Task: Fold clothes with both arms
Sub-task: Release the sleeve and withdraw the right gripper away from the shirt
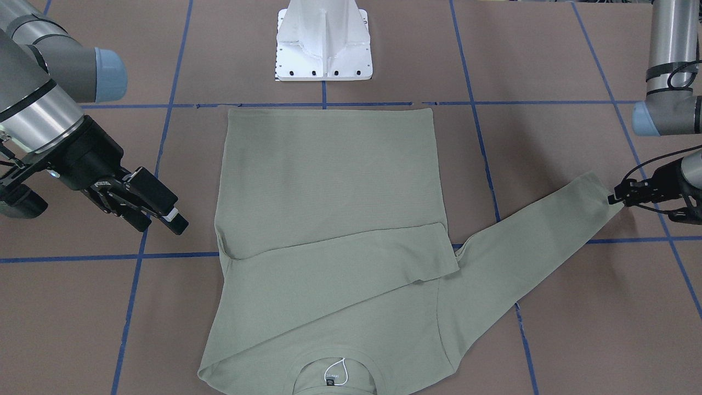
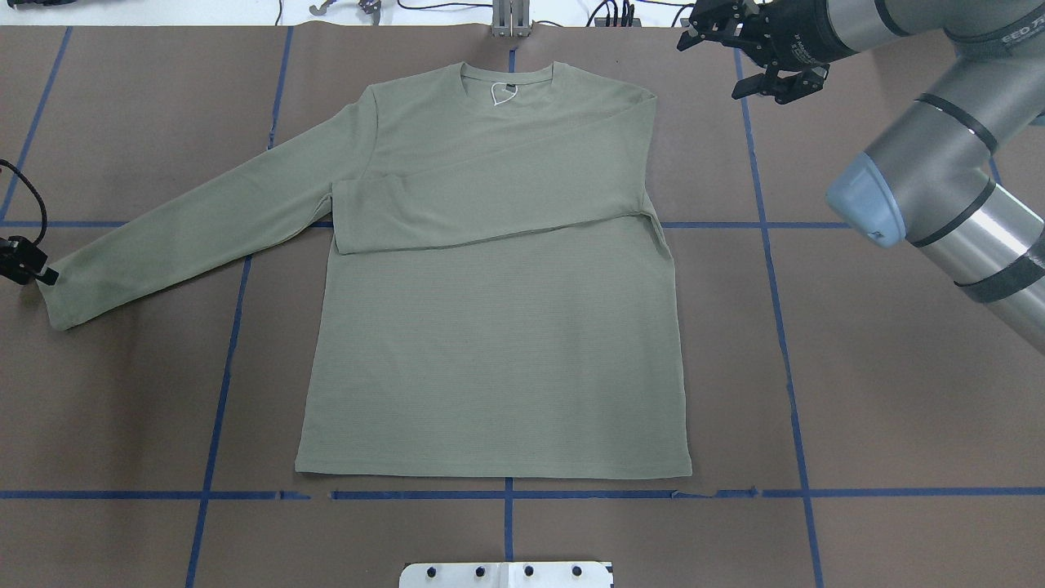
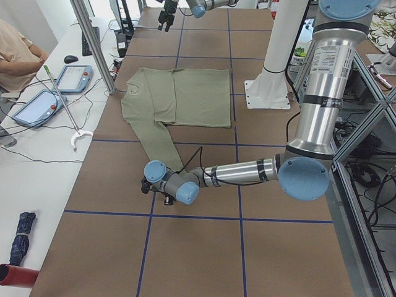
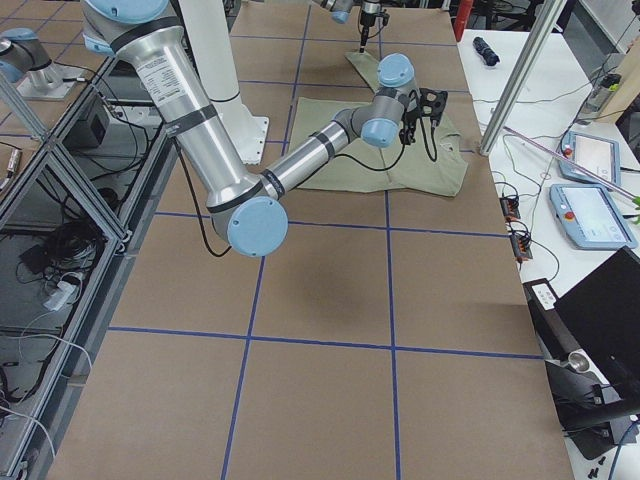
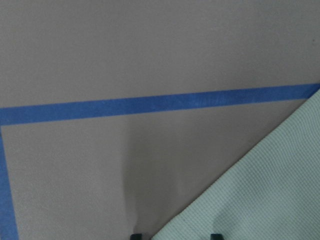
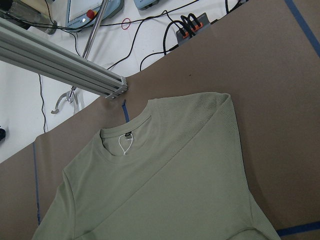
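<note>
The pale sage-green shirt (image 2: 490,327) lies flat, face up, collar and black neck label (image 2: 504,85) at the far side. One sleeve (image 2: 490,208) is folded across the chest. The other sleeve (image 2: 188,237) stretches out flat toward my left arm. My left gripper (image 2: 24,265) sits low at that sleeve's cuff (image 1: 595,189). In the left wrist view its fingertips (image 5: 136,235) stand apart, with the cuff's corner (image 5: 260,200) between them. My right gripper (image 2: 739,57) hovers open and empty beyond the shirt's far right shoulder, and also shows in the front-facing view (image 1: 159,222).
The white pedestal base (image 1: 323,44) stands just behind the shirt's hem. Blue tape lines (image 2: 784,343) grid the brown table. Past the far edge are an aluminium post (image 6: 65,65), cables and tablets (image 3: 37,105), with an operator (image 3: 15,52) seated there.
</note>
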You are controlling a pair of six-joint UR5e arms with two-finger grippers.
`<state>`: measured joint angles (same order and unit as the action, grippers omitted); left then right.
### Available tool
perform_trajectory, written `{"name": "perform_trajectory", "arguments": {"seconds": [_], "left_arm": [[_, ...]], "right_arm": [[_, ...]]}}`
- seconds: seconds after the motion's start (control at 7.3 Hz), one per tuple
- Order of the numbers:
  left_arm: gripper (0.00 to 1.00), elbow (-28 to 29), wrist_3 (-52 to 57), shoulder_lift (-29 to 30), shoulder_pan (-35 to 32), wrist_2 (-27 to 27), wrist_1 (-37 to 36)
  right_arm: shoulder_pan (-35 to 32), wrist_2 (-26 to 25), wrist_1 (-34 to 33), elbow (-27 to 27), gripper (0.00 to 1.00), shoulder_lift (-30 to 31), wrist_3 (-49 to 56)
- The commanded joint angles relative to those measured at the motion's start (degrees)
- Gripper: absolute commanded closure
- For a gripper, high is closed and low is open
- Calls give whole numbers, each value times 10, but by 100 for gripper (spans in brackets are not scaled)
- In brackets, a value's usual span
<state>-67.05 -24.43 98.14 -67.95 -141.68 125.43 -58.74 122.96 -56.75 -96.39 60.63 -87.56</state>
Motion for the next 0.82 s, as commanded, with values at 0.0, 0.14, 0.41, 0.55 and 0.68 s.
{"name": "perform_trajectory", "arguments": {"seconds": [0.0, 0.14, 0.41, 0.55, 0.68], "left_arm": [[87, -2, 3, 0, 2, 0, 1], [100, -3, 1, 0, 1, 0, 11], [100, -39, -4, 0, 1, -13, 18], [100, -81, -6, -2, 0, -71, 11], [100, -131, -11, -2, -3, -113, 12]], "right_arm": [[-1, 2, -1, -5, 1, 6, 0], [-1, 3, -1, -6, 1, 7, 0], [-1, 3, -2, -6, 1, 8, 0], [-8, 4, -3, -6, 1, 11, 0], [-26, 26, 1, -2, 1, 24, 3]]}}
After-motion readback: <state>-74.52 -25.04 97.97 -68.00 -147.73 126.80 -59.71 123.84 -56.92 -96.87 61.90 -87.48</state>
